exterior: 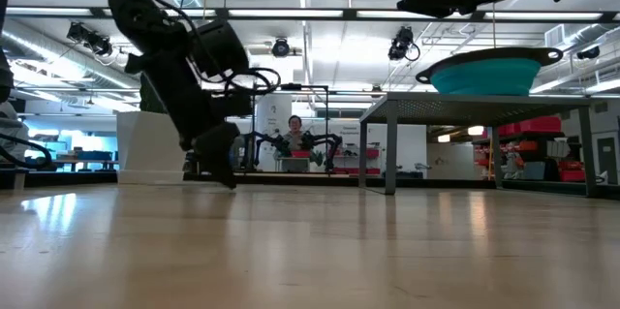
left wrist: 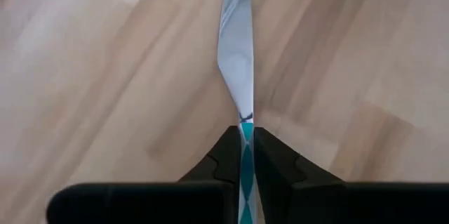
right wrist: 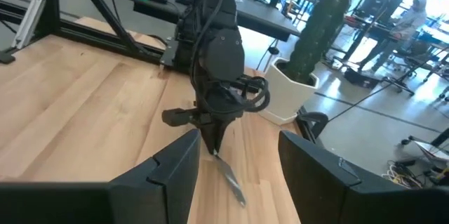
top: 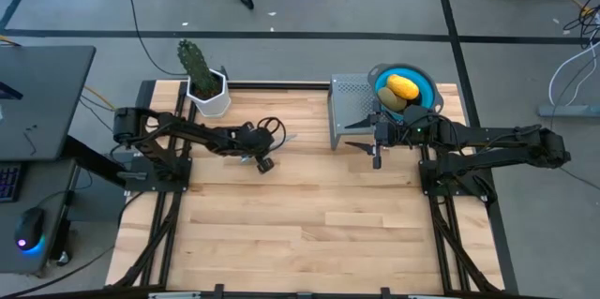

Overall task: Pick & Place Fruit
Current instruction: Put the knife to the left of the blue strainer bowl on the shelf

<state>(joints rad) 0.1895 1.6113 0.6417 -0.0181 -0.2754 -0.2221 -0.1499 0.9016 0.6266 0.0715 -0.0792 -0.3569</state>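
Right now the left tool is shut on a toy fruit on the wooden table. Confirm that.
Not a fruit. The left tool is shut on the knife, silver blade lying on the wooden table; the left wrist view shows it. The rest stands.

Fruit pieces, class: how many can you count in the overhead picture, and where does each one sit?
2. A yellow fruit and an olive-green fruit lie touching in the blue bowl on the grey rack, far right of the table. Others may be hidden beneath them.
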